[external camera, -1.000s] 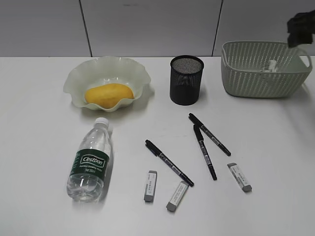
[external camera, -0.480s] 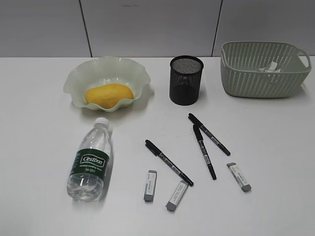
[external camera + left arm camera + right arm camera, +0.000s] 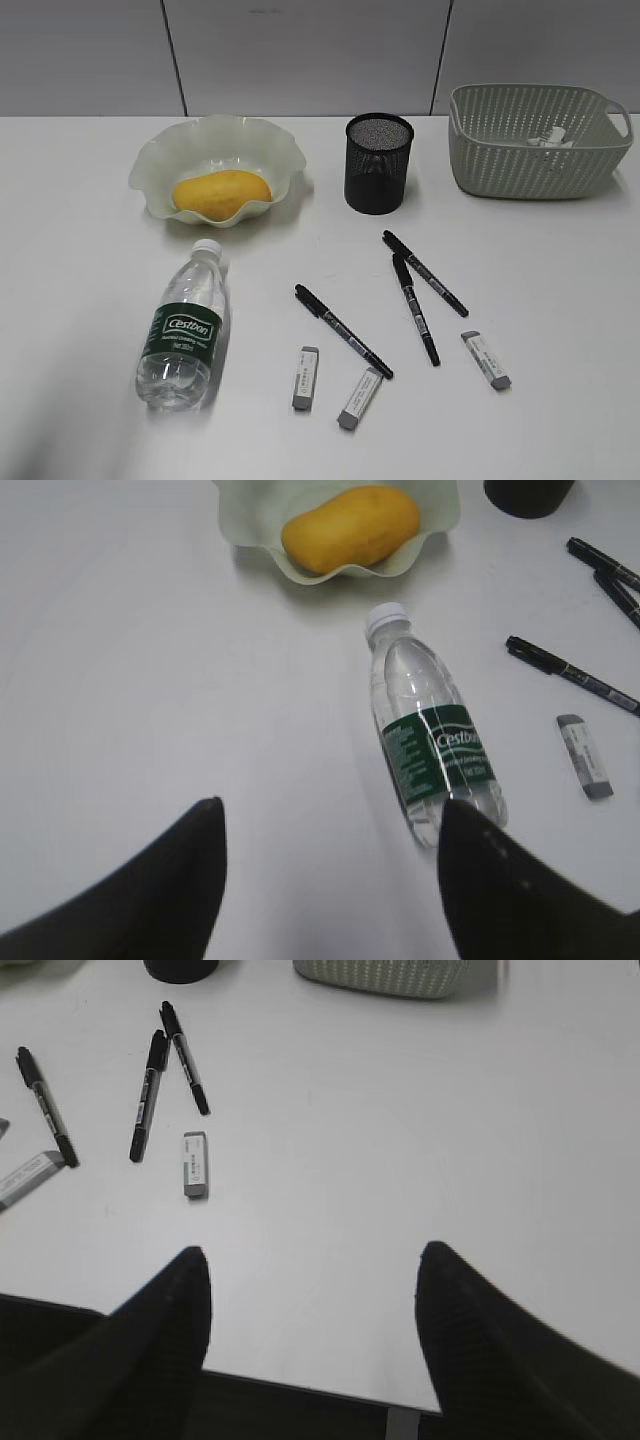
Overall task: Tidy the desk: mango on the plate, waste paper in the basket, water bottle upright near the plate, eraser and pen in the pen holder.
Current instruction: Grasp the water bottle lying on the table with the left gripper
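The mango (image 3: 221, 193) lies in the pale green plate (image 3: 160, 150); both also show in the left wrist view, the mango (image 3: 350, 527) and the plate (image 3: 245, 510). The water bottle (image 3: 183, 328) lies on its side below the plate, cap toward it. The waste paper (image 3: 550, 137) lies in the basket (image 3: 520, 160). Three pens (image 3: 343, 331) (image 3: 415, 308) (image 3: 425, 273) and three erasers (image 3: 306, 378) (image 3: 361, 398) (image 3: 486, 360) lie in front of the pen holder (image 3: 378, 163). My left gripper (image 3: 330, 825) is open high up in front of the bottle's base (image 3: 432, 740). My right gripper (image 3: 312, 1265) is open over the front edge.
The desk (image 3: 80, 300) has its front edge under the right gripper in the right wrist view (image 3: 300, 1385). A grey panelled wall (image 3: 300, 50) stands behind the desk. Neither arm shows in the exterior view.
The right gripper was above the basket at the top right one second ago and has left the exterior view. The paper stays in the basket. Nothing else has moved.
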Tool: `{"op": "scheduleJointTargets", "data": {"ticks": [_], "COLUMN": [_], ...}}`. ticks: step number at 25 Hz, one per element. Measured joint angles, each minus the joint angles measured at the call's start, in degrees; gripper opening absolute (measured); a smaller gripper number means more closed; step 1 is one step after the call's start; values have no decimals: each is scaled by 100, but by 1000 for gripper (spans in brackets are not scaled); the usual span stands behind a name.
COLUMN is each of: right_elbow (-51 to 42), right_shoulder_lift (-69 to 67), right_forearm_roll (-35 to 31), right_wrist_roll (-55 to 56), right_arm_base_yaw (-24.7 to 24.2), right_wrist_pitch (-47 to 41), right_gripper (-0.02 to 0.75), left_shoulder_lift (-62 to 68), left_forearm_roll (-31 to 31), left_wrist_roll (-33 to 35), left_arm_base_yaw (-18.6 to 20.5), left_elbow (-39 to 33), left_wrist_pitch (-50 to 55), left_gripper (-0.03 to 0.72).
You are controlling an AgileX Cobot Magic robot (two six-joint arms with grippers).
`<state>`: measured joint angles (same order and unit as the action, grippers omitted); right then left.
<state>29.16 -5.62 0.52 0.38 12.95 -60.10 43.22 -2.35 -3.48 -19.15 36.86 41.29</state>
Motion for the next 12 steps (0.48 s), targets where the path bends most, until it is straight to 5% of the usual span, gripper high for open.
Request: {"op": "scheduleJointTargets", "data": {"ticks": [7,12], "right_elbow": [0,0], "right_shoulder_lift": [11,11], "right_forearm_roll": [6,6], "right_wrist_roll": [0,-3], "right_arm_base_yaw": [0,0], "right_wrist_pitch": [33,33], "right_gripper": [510,510], "left_shoulder_lift": [2970,4722], "left_forearm_roll": [-297,-434], "left_wrist_roll": [-23,-109], "left_arm_base_yaw": [-79,-566], "left_elbow": [823,1763], "left_wrist_pitch": [-977,-1035], "left_gripper": [580,597]}}
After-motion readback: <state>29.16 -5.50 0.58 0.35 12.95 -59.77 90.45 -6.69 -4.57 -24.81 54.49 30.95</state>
